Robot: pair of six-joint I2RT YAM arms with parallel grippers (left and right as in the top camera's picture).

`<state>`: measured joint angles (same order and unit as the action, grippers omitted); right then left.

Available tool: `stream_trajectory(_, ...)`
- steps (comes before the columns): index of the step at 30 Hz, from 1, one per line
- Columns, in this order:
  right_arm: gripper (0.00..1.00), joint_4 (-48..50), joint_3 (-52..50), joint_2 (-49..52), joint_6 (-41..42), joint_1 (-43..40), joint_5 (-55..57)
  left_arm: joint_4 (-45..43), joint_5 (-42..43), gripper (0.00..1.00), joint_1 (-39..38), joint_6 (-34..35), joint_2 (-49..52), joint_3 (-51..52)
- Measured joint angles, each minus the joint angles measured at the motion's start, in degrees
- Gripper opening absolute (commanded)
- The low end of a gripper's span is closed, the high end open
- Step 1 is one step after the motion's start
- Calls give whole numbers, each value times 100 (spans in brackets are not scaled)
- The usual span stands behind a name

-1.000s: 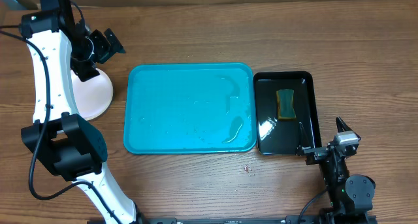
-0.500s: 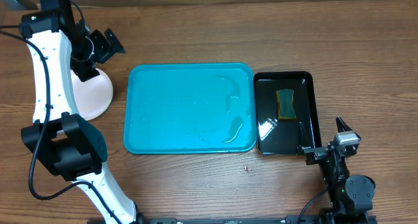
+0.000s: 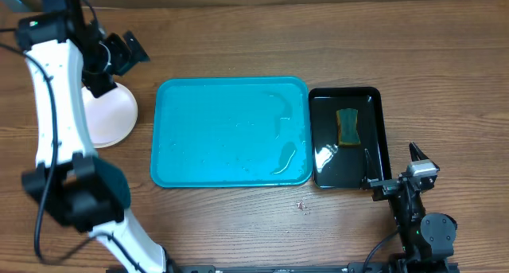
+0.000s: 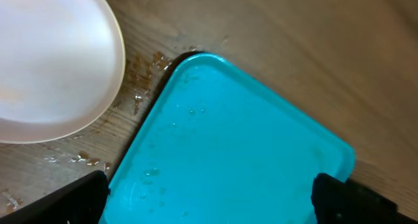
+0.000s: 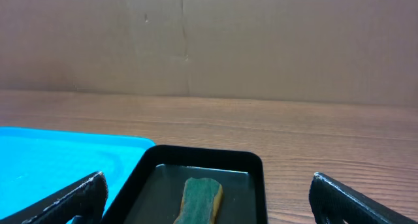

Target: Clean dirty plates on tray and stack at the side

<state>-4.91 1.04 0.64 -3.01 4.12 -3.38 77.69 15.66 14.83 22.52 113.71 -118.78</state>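
I'm hovering left pincer [image 3: 126,52], spread and empty, over far edge of plates [image 3: 115,118], stacked left of tray [image 3: 231,130]. Right pincer [image 3: 394,168], also spread, is sitting well apart.

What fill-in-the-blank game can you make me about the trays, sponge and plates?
The plates sit outside the big tray, on its ____ side. The big tray is ____. The sponge lies in the small tray, which is ____. Both the left gripper and the right gripper are ____.
Missing words: left, blue, black, open.
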Motion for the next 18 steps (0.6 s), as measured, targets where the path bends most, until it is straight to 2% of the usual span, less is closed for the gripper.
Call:
stream_trajectory(11, 100, -4, 0, 0, 2, -2, -2, -13, 4, 100, -61, 0, -3401, -61)
stream_trajectory(18, 100, -2, 0, -2, 0, -2, 0, 11, -26, 100, -501, -28, -4739, -59)
